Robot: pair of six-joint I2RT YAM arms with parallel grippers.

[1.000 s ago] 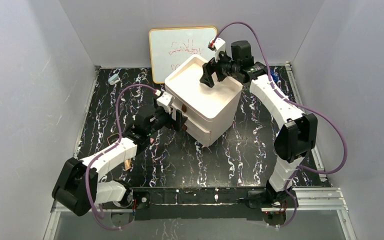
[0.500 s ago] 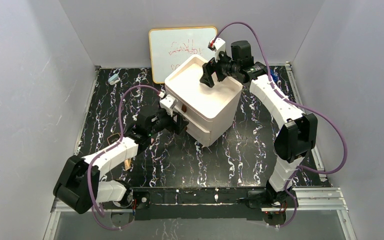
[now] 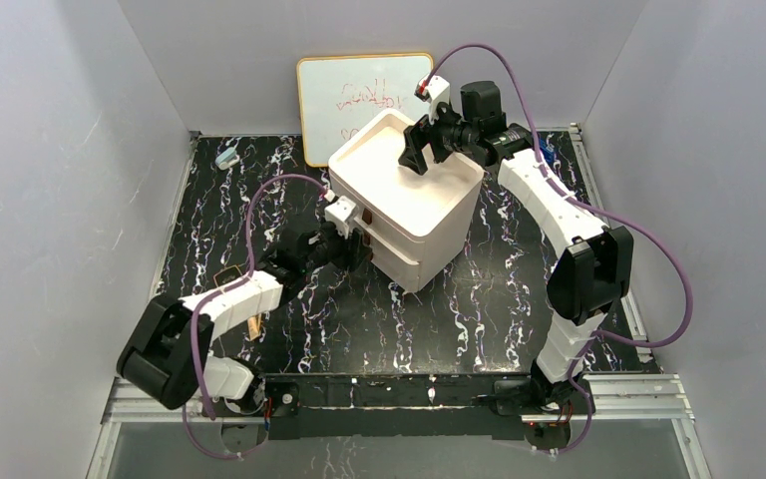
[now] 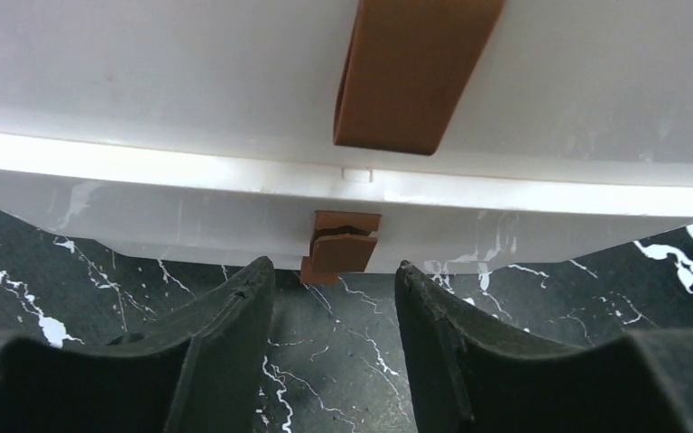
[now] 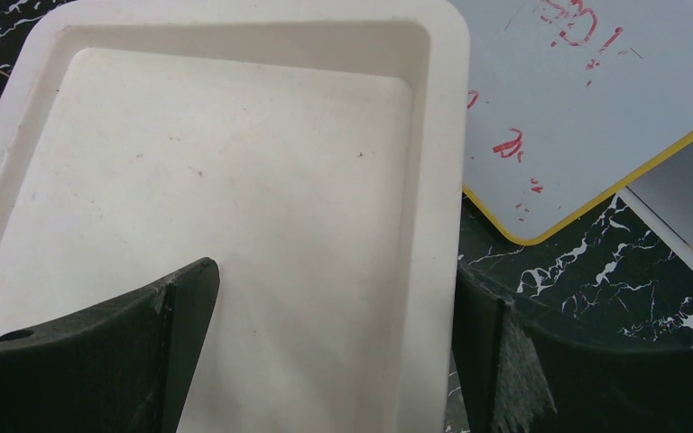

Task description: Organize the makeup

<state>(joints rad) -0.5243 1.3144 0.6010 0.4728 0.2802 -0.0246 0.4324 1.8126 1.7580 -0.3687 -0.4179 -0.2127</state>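
A white drawer box (image 3: 414, 205) stands mid-table with an empty top tray (image 5: 235, 180). My left gripper (image 3: 357, 247) is open and low at the box's front. In the left wrist view its tips (image 4: 334, 267) flank the lower drawer's brown tab (image 4: 341, 255), apart from it, and the upper tab (image 4: 411, 72) hangs above. My right gripper (image 3: 421, 158) is open over the tray, one finger inside and one outside its right wall (image 5: 433, 225). A tan brush (image 3: 254, 327) and a dark item (image 3: 227, 274) lie by my left arm. The other makeup is hidden.
A whiteboard (image 3: 359, 95) with red writing leans on the back wall behind the box. A small pale-blue object (image 3: 226, 157) lies at the back left. A blue object (image 3: 551, 155) sits behind my right arm. Grey walls close in three sides.
My left gripper has dropped from the upper drawer tab and moved a little right, to the lower drawer tab. My right arm has not moved.
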